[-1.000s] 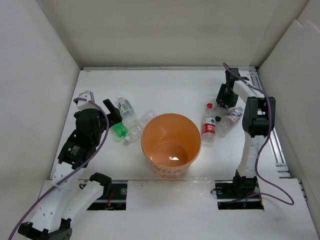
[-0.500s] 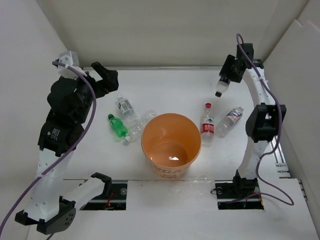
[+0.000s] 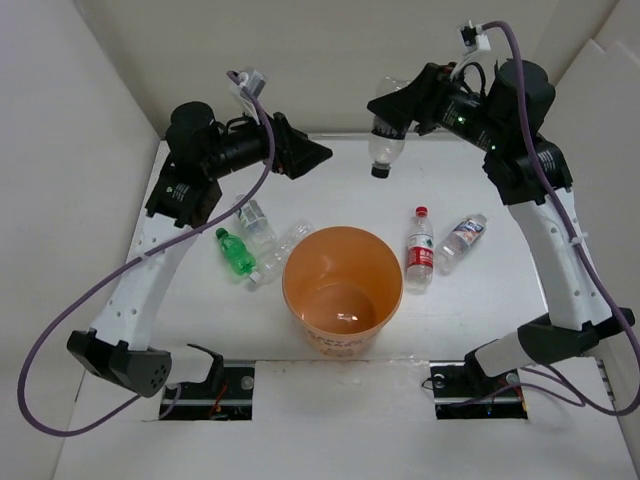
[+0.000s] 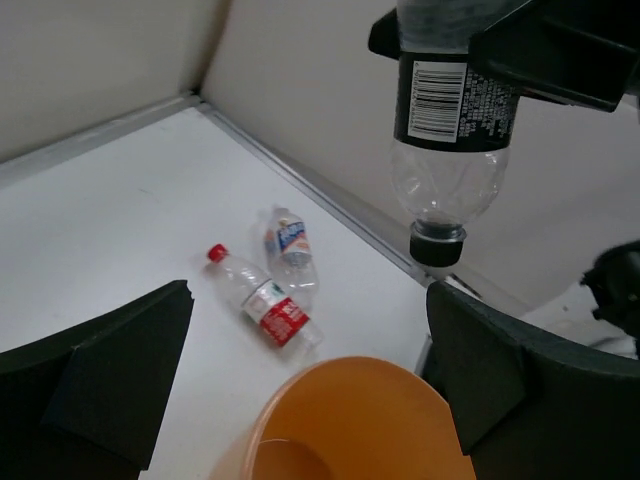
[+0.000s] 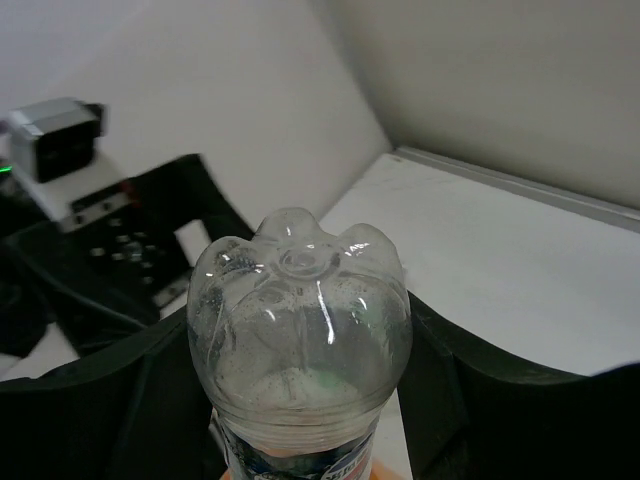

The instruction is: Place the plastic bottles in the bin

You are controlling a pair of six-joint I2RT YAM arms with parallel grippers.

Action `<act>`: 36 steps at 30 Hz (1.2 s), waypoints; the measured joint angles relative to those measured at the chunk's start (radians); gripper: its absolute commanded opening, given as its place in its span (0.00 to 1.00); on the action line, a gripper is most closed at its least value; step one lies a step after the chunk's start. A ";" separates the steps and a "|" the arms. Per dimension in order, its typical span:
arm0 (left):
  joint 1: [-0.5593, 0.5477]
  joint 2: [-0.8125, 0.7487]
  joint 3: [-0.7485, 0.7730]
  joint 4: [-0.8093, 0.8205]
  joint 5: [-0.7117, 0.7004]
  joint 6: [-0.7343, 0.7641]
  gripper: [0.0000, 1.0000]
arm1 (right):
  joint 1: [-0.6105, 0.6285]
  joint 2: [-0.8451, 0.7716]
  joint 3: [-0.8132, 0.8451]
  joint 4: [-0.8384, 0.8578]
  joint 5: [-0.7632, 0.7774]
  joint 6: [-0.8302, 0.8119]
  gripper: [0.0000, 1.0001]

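The orange bin (image 3: 345, 342) stands at the table's middle front. My right gripper (image 3: 397, 104) is raised high behind it and shut on a clear black-capped bottle (image 3: 383, 138), which hangs cap down; the right wrist view shows its base (image 5: 300, 300) between the fingers (image 5: 470, 390). My left gripper (image 3: 306, 155) is open, empty and raised left of that bottle; its wrist view shows the bottle (image 4: 450, 130) above the bin's rim (image 4: 330, 375). A green bottle (image 3: 235, 251) and two clear bottles (image 3: 254, 220) lie left of the bin. A red-capped bottle (image 3: 419, 250) and a blue-labelled bottle (image 3: 462, 240) lie on its right.
White walls close the table in on the left, back and right. A metal rail (image 3: 545, 260) runs along the right edge. The arm bases (image 3: 215, 380) sit at the near edge.
My right arm has swung the held bottle from the back right corner up and left to behind the bin. My left arm has risen and turned right, still empty.
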 measured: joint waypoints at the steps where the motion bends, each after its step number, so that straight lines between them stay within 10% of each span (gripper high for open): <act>1: 0.000 -0.001 -0.034 0.045 0.048 -0.028 1.00 | 0.032 -0.006 0.000 0.015 -0.014 0.005 0.00; 14: -0.001 -0.147 -0.215 0.495 0.362 -0.286 1.00 | 0.226 0.056 -0.091 0.198 -0.124 0.114 0.00; 36: -0.005 -0.138 -0.270 0.342 0.251 -0.164 1.00 | 0.328 -0.043 -0.164 0.289 0.060 0.112 0.00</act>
